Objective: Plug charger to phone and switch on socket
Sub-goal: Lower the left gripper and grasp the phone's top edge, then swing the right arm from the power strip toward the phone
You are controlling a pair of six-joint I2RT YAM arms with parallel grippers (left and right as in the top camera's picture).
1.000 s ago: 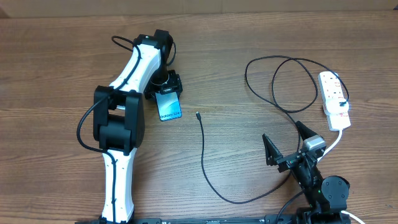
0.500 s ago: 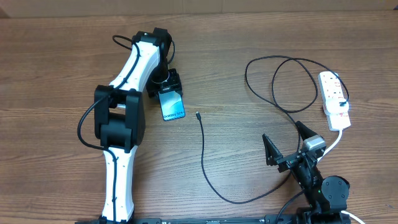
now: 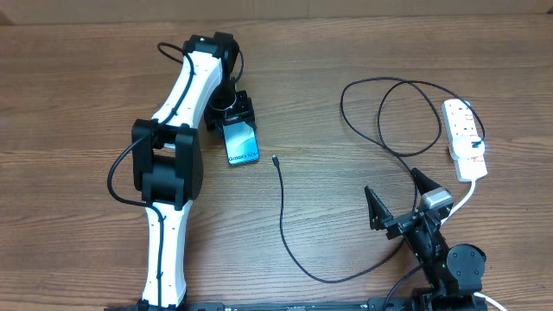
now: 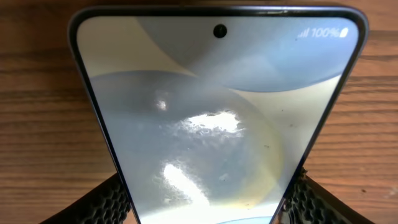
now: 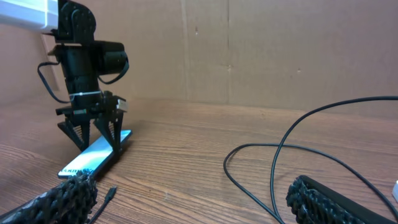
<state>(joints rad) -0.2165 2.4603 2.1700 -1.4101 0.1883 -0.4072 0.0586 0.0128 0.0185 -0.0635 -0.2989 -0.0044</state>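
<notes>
since 1.0 s ago: the phone [image 3: 243,144] has shifted slightly right and away along with the left gripper [image 3: 233,117]. right arm, cable and socket unchanged.

nearest the base, the right gripper [image 3: 390,180] sits well above the table [image 3: 86,86], jaws spread wide, holding nothing. its 2 fingertips [image 5: 62,199] frame the bottom of the right wrist view.

the charger [image 3: 282,216] curves past just left of that gripper. its connector [image 3: 274,160] lies free on the wood, near the phone's right side, not touching it.

the phone is left of centre, screen up, dark text at its near short edge. i cannot tell whether its far end is lifted. the left wrist view shows "100%" at a screen corner.

the left gripper stands over the phone's far end, jaws narrowed onto its 2 long edges, pads [image 4: 115,202] against the rim.

far right: the socket [image 3: 465,138], well apart from the phone, with the cable looping beside it. the white lead [image 3: 467,194] runs back toward the base.
</notes>
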